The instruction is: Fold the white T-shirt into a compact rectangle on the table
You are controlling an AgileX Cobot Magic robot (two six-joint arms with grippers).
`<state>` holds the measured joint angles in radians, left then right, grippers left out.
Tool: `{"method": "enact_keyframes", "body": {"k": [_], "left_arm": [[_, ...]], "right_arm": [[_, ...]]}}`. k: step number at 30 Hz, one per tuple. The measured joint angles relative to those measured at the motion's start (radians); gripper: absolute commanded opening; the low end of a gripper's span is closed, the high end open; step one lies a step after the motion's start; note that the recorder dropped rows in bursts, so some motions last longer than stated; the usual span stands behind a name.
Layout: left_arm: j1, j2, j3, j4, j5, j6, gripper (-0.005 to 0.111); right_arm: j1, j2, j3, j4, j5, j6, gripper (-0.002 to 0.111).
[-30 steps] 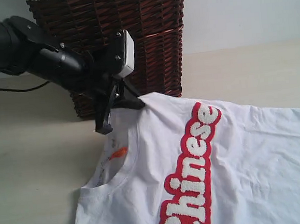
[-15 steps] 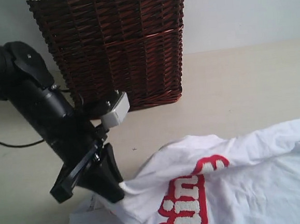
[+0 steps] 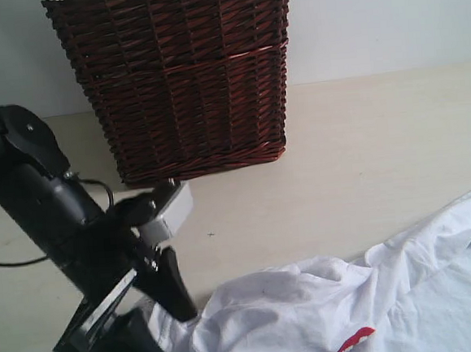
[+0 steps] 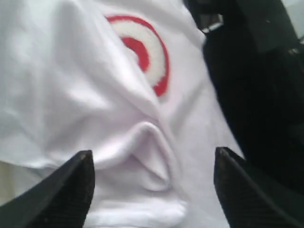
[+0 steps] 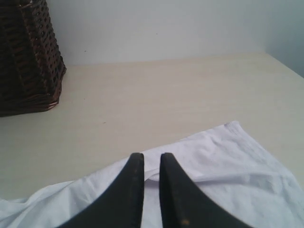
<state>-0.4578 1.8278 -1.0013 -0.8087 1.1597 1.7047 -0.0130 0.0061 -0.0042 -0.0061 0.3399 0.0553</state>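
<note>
As my left gripper (image 4: 152, 154) stood wide over the bunched white T-shirt (image 4: 71, 85), I judged: rise straight clear, snag nothing, then flatten the fold.

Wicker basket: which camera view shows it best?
The exterior view: the wicker basket shows most of its woven front. The right wrist view catches only one corner; the left wrist view shows none.

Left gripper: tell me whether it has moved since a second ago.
Yes. The left gripper has dropped from in front of the wicker basket to well below it, pulling the white T-shirt along.
</note>
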Motion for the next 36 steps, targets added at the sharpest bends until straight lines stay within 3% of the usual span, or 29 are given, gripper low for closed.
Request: {"method": "enact_keyframes", "body": {"k": [6, 13, 19, 24, 25, 27, 32, 34, 36], "left_arm": [[0.013, -0.039, -0.085, -0.152, -0.122, 0.104, 0.069], [-0.025, 0.136, -0.09, -0.239, -0.314, 0.199, 0.069], [-0.025, 0.232, -0.091, -0.268, -0.364, 0.26, 0.066], [-0.029, 0.239, -0.091, -0.366, -0.377, 0.319, 0.039], [-0.029, 0.239, -0.091, -0.387, -0.377, 0.331, 0.03], [-0.029, 0.235, -0.091, -0.429, -0.38, 0.348, 0.0], [-0.029, 0.201, -0.091, -0.455, -0.382, 0.354, 0.0], [-0.029, 0.201, -0.091, -0.455, -0.382, 0.34, 0.009], [-0.029, 0.201, -0.091, -0.455, -0.339, 0.306, 0.028]], "right_arm": [[0.0, 0.0, 0.0, 0.0, 0.0, 0.0, 0.013], [0.0, 0.0, 0.0, 0.006, 0.0, 0.0, 0.013], [0.0, 0.0, 0.0, 0.0, 0.0, 0.0, 0.013], [0.0, 0.0, 0.0, 0.0, 0.0, 0.0, 0.013], [0.0, 0.0, 0.0, 0.0, 0.0, 0.0, 0.013], [0.0, 0.0, 0.0, 0.0, 0.0, 0.0, 0.013], [0.0, 0.0, 0.0, 0.0, 0.0, 0.0, 0.013], [0.0, 0.0, 0.0, 0.0, 0.0, 0.0, 0.013], [0.0, 0.0, 0.0, 0.0, 0.0, 0.0, 0.013]]}}
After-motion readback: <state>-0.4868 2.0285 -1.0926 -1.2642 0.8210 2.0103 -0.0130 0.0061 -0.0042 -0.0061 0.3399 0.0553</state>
